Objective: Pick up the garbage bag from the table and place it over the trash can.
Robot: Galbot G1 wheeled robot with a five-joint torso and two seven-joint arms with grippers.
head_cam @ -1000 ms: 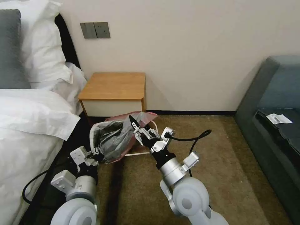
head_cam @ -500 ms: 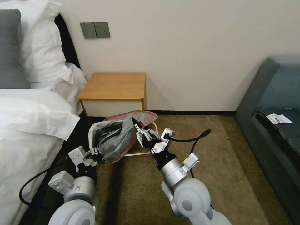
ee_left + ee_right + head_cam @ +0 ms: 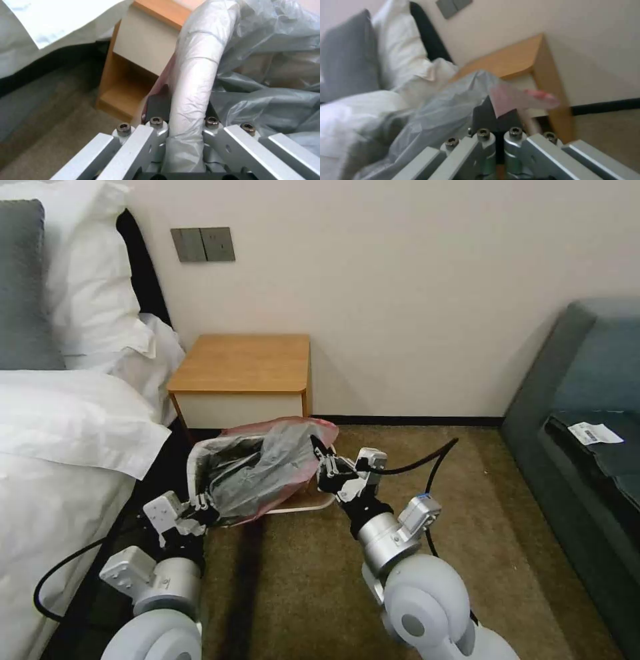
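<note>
We log the thin translucent grey garbage bag with pink-red rim band point(image 3: 267, 473) off the orange-brown wooden bench point(image 3: 243, 363) and draped over the cream-white rectangular plastic trash can point(image 3: 200, 460), which stands on the carpet just in front of the bench. The left gripper point(image 3: 203, 508) sits at the can's near corner, fingers closed over the bag-wrapped rim. The right gripper point(image 3: 325, 463) is at the can's far-right side, fingers pinched shut on the pink rim band. We judge the step in hand to be stretching the bag mouth over the rim. The next move calls for carrying the band outward and down past the uncovered white edge without tearing the film.
</note>
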